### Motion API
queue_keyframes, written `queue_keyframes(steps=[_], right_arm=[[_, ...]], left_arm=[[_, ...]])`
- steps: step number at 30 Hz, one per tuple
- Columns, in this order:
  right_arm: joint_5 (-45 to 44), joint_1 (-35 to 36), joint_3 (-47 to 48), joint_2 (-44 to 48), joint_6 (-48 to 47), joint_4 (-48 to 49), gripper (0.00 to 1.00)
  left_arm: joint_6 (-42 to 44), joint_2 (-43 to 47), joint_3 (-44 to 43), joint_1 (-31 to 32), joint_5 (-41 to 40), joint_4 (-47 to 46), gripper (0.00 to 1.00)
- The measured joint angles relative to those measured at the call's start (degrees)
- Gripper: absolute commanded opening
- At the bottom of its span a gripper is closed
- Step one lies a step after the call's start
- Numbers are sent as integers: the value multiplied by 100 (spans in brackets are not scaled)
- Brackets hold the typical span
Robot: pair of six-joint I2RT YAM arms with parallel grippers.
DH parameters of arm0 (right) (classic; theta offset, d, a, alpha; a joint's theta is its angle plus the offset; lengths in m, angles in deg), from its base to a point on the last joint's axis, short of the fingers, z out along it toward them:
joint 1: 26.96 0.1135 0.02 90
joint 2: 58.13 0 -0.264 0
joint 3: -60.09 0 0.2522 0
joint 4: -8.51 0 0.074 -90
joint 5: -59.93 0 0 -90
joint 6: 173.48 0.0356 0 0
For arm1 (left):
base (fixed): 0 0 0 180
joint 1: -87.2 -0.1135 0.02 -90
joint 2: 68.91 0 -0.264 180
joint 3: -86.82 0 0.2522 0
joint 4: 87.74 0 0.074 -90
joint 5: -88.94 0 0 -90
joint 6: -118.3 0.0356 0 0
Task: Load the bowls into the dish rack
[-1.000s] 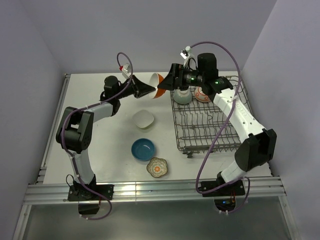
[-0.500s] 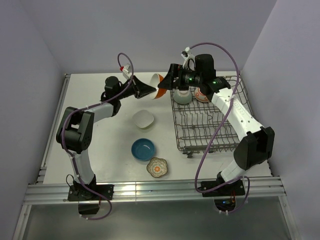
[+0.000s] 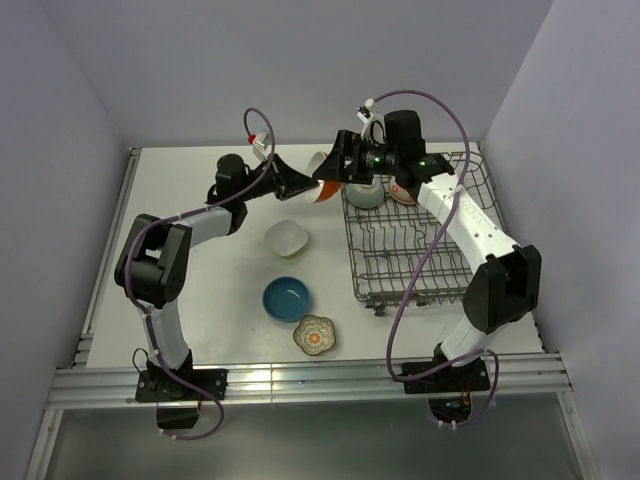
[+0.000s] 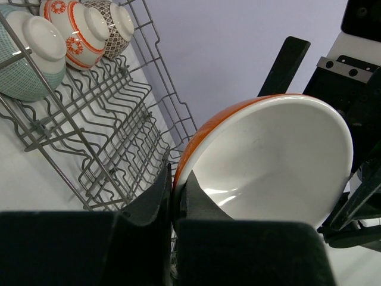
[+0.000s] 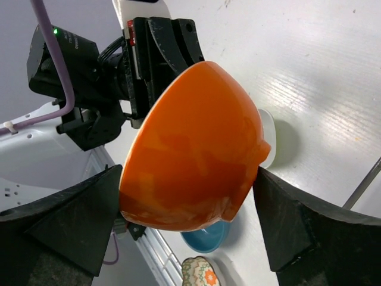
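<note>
My left gripper [image 3: 306,187] is shut on the rim of a bowl [image 3: 320,189] with a white inside and an orange underside, held in the air just left of the dish rack [image 3: 420,255]. In the left wrist view the jaws [image 4: 176,186] pinch that rim, and the bowl [image 4: 274,161] fills the right half. My right gripper [image 3: 333,172] is open, its fingers either side of the same bowl [image 5: 190,149]. The rack's far end holds the pale teal bowl [image 4: 21,62], the orange-white patterned bowl [image 4: 77,30] and the grey patterned bowl [image 4: 118,21].
On the table left of the rack lie the white squarish bowl [image 3: 287,238], the deep blue bowl [image 3: 287,299] and the scalloped floral bowl [image 3: 317,335]. The rack's near rows of tines [image 3: 400,270] hold nothing. Walls stand close on the left, the back and the right.
My left gripper has carried the orange-bottomed bowl a little to the right, toward the rack. My right gripper has come down a little and now has its open fingers around the bowl.
</note>
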Motion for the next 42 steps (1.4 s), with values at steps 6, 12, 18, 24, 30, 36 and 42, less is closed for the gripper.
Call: queue_keyframes(steps=[6, 12, 18, 24, 30, 36, 42], right_arm=[[-79, -11, -13, 0, 76, -13, 46], [37, -103, -46, 0, 90, -33, 0], [352, -341, -94, 59, -50, -44, 0], [503, -793, -334, 433, -205, -199, 0], [426, -1609, -424, 1021, -914, -732, 0], [149, -2623, -428, 1471, -2090, -1659, 0], [-782, -3357, -420, 1456, -3292, -2590, 0]], left_arm=[[175, 0, 0, 0, -50, 74, 1], [334, 0, -90, 0, -81, 291, 27], [466, 2, -192, 4, -39, 693, 53], [745, 35, -293, 31, 72, 1119, 71], [1237, 227, -293, -120, 179, 1720, 79], [2127, 612, -402, -496, 212, 2715, 79], [3250, 1102, -839, -778, 186, 3974, 80]])
